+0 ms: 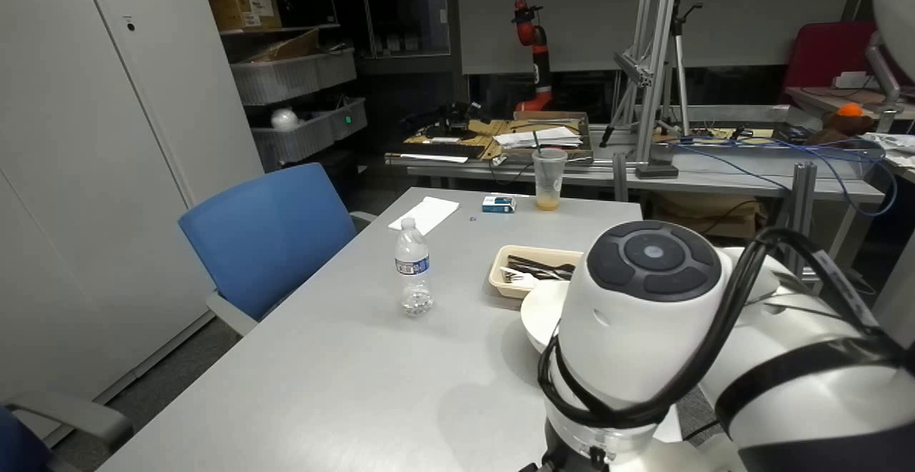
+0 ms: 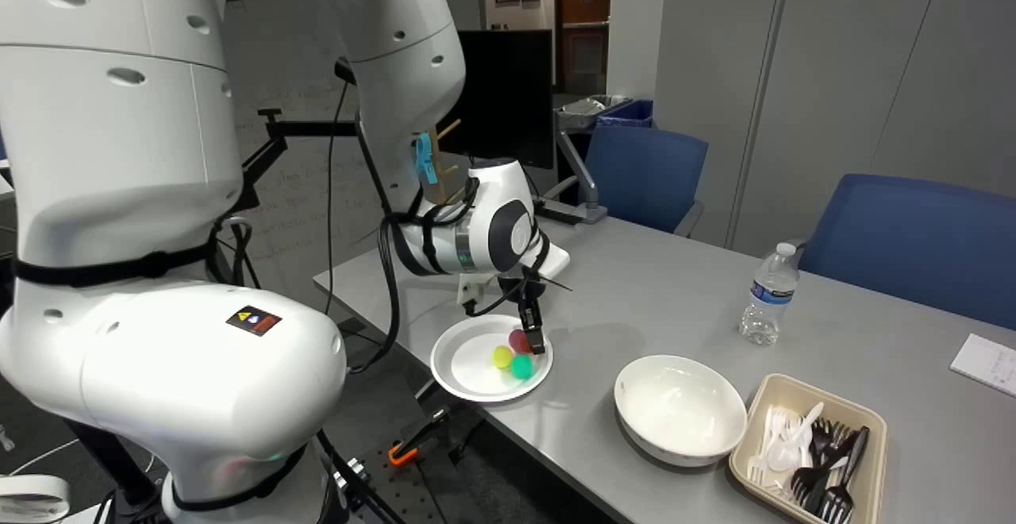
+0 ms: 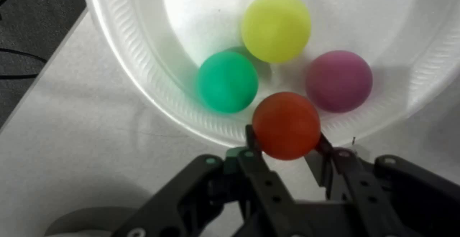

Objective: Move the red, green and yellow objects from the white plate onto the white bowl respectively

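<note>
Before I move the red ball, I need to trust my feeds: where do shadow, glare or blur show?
Wrist view: the hand is dark and somewhat blurred, the rim of the white plate catches bright light, and shadow lies between the yellow ball and the green ball; both exterior views: soft shadows on the table beside the arm and the white bowl.

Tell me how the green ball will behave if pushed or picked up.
Being round, the green ball would probably roll easily; its smooth-looking surface could slip in an off-centre pinch. The raised rim of the plate may keep it from rolling out.
</note>
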`<move>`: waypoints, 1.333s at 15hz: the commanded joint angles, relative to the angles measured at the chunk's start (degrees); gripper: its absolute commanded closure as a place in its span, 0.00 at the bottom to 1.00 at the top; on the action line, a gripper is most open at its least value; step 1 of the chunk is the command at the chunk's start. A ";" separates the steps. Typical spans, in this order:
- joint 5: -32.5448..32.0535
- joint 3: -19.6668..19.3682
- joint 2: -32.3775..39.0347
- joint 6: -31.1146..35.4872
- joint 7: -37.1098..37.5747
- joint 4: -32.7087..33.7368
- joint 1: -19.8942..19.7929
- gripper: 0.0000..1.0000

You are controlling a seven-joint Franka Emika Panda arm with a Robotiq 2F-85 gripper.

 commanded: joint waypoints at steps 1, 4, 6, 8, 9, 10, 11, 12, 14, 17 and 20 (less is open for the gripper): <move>-4.10 -2.71 -5.14 -5.94 1.12 0.17 3.52 0.89; -0.77 -0.17 -8.45 -10.47 -5.22 0.48 0.62 0.89; -3.00 5.45 -10.09 -14.54 -5.62 1.80 -6.86 0.89; -3.56 9.75 -8.43 -12.86 -3.04 1.81 -10.72 0.89; -3.45 11.52 -8.95 -13.43 -3.43 2.02 -13.11 0.64; -3.45 12.84 -8.96 -13.40 -3.47 1.98 -14.61 0.64; -3.42 13.57 -8.84 -13.40 -3.47 1.90 -15.26 0.64; -3.43 13.90 -8.64 -13.39 -3.37 1.90 -15.28 0.64; -3.43 14.11 -8.44 -13.39 -3.32 1.90 -15.16 0.64; -4.55 14.62 -8.90 -14.21 -3.42 3.05 -17.77 0.89; -6.17 14.01 -10.83 -15.61 -4.10 5.12 -22.73 0.89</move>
